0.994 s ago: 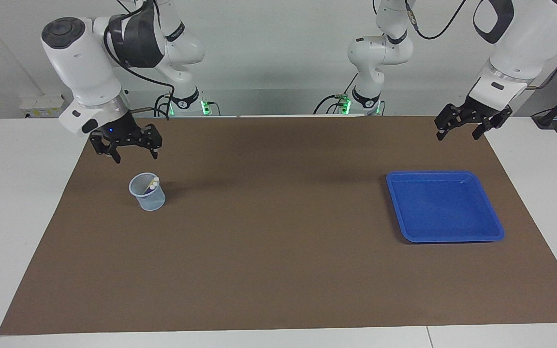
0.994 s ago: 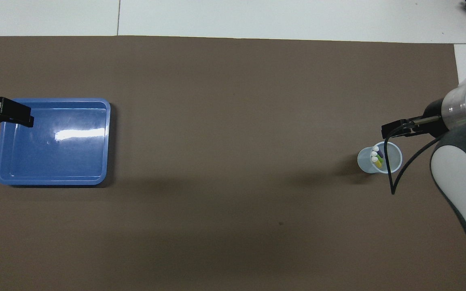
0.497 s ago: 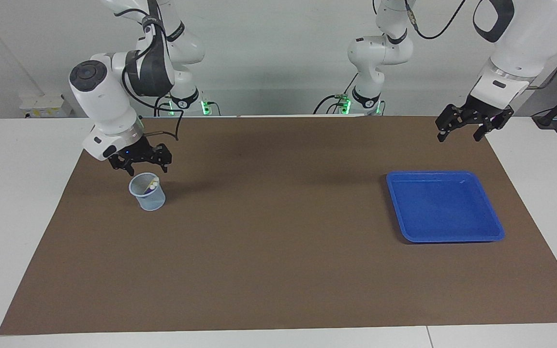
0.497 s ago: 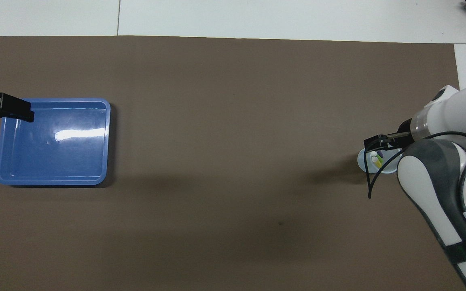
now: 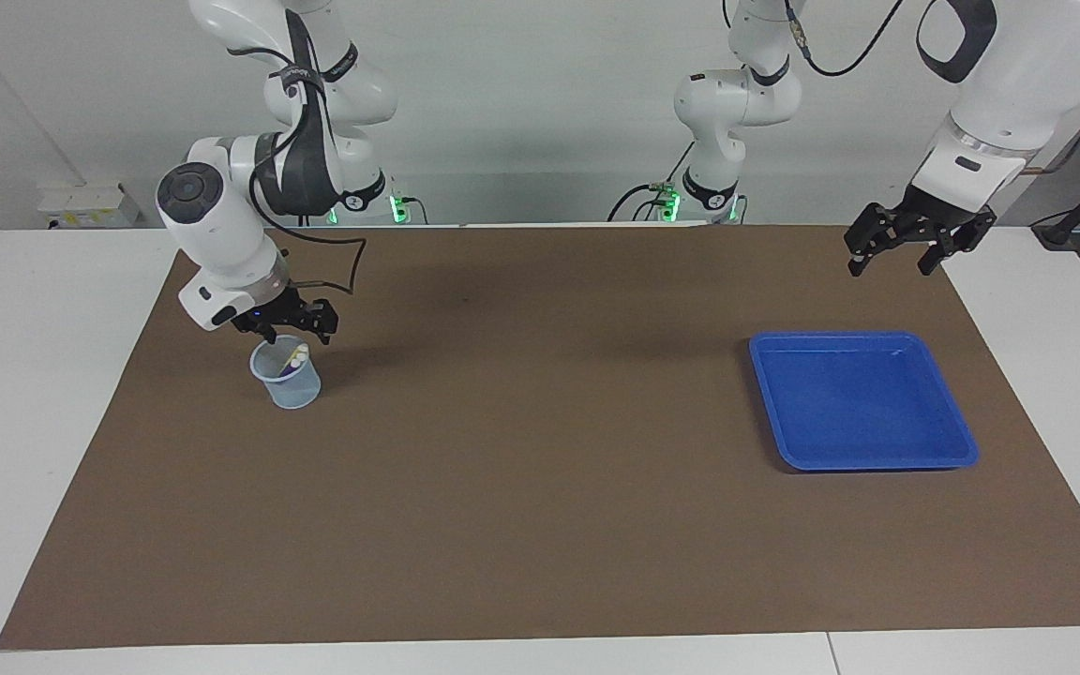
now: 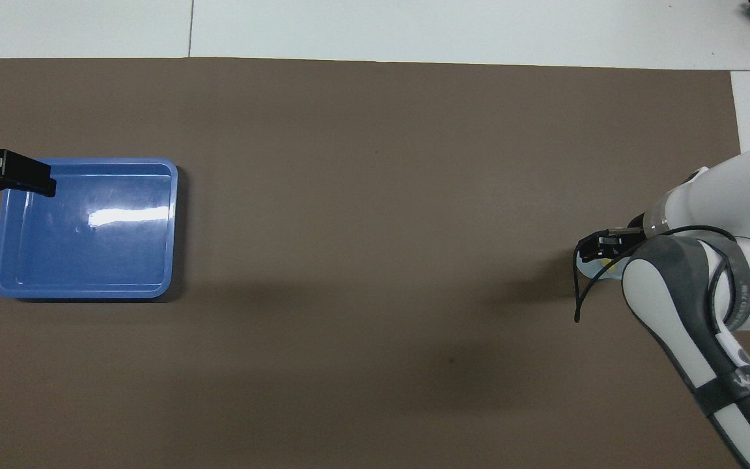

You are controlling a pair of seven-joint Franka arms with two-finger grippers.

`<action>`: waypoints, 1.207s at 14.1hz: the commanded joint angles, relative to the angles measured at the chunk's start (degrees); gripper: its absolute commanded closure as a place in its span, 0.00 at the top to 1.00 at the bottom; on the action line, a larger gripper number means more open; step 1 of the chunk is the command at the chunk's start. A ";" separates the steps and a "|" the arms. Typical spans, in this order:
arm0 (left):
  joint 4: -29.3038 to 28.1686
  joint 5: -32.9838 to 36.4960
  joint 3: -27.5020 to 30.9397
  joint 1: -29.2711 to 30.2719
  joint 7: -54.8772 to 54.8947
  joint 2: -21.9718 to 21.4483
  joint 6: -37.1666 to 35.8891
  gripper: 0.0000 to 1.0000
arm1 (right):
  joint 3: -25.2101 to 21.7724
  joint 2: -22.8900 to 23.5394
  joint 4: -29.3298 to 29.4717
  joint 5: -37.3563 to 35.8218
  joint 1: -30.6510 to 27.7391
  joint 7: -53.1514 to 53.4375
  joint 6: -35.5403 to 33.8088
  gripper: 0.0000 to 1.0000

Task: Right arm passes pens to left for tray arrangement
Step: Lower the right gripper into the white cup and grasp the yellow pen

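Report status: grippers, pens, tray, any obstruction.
Right gripper low over the mesh cup. Left gripper open, waiting near the tray. Pens in the cup; tray empty. Nothing in the way.

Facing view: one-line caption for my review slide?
Right end effector poised just above the mesh cup of pens; left end effector waits raised near the blue tray, which holds nothing.

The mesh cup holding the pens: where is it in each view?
Facing view: the mesh cup stands toward the right arm's end of the mat, just under the right tool.
Overhead view: only a sliver of it shows beneath that tool.
Shared landmark: the blue tray.
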 commanded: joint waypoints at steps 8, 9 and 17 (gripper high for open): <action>-3.74 -3.22 0.05 2.36 0.22 -2.68 1.11 1.00 | 0.38 0.93 -2.69 1.24 -0.94 1.60 4.02 0.51; -3.74 -3.22 0.05 2.00 -0.39 -2.68 1.11 1.00 | 0.38 0.93 -2.69 1.24 -1.03 1.52 4.11 0.44; -16.64 -9.00 -0.65 -1.60 -11.10 -8.29 10.59 1.00 | 0.38 1.01 -2.43 1.15 -1.12 1.52 3.67 0.23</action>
